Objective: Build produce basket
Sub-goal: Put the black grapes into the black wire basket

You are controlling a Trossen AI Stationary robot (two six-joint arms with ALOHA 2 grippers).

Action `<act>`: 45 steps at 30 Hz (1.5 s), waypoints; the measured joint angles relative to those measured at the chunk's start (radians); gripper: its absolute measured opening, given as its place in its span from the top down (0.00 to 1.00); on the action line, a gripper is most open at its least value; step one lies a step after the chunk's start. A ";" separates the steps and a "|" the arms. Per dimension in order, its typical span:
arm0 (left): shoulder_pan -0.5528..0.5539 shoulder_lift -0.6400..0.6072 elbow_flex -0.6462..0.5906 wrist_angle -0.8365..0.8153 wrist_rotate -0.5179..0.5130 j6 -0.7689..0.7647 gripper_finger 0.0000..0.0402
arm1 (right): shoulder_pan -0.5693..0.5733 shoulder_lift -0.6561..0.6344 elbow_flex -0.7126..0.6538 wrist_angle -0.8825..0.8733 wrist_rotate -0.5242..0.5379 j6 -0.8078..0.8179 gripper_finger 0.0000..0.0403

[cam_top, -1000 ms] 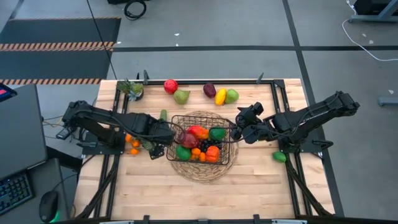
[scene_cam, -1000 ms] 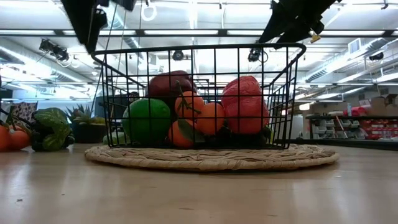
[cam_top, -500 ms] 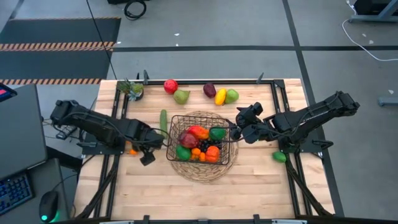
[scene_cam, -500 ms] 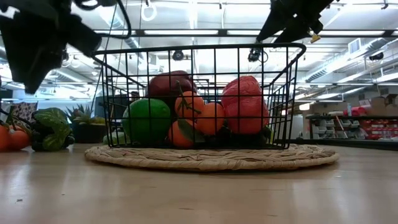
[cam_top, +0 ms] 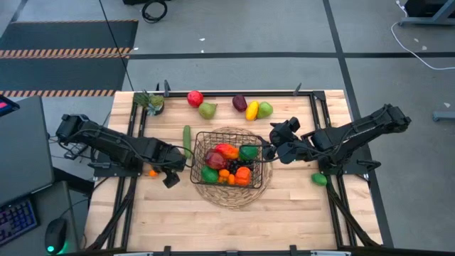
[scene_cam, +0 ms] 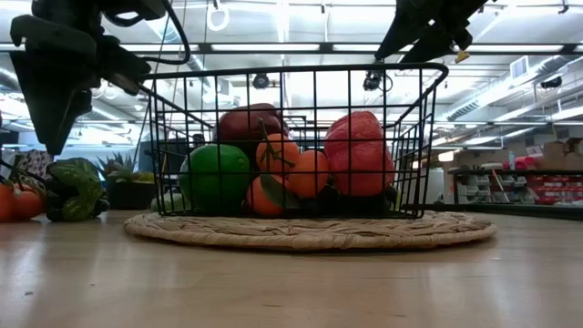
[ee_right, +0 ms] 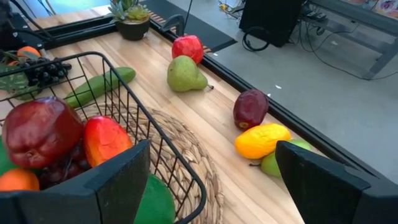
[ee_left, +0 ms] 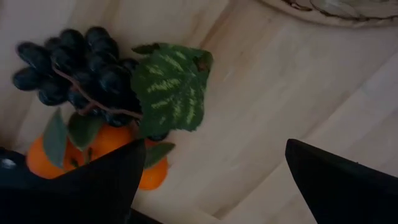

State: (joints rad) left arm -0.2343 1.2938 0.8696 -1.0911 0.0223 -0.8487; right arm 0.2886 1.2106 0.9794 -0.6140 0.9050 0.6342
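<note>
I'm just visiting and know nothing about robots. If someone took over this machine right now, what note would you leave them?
Left gripper: jaws open, empty, above the grapes and oranges on the table left of the basket.
Right gripper: jaws open, empty, at the basket's right rim.
Done: basket sits on the woven mat and already holds several pieces of fruit.
Left: grapes, oranges, cucumber, the back row of red apple, pear, plum, yellow fruit and green fruit, plus a green piece on the right.
</note>
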 joint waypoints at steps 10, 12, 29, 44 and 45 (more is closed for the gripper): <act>0.002 0.000 0.000 -0.008 -0.218 -0.022 0.02 | 0.000 0.000 0.000 0.000 -0.010 0.000 0.13; 0.002 0.001 0.000 -0.016 -0.256 -0.040 0.02 | 0.000 0.000 0.000 0.000 -0.010 0.000 0.13; 0.002 0.002 -0.126 0.008 -0.317 -0.226 0.03 | 0.000 0.000 0.000 0.010 -0.079 -0.006 0.13; 0.016 0.002 -0.225 0.184 -0.343 -0.272 0.03 | 0.000 0.000 0.000 0.015 -0.116 -0.001 0.13; 0.018 0.002 -0.235 0.185 -0.343 -0.282 0.03 | 0.000 0.000 0.000 0.015 -0.116 0.000 0.13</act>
State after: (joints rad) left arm -0.2162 1.2957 0.6346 -0.9064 -0.3206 -1.1309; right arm 0.2886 1.2106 0.9794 -0.5991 0.7891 0.6341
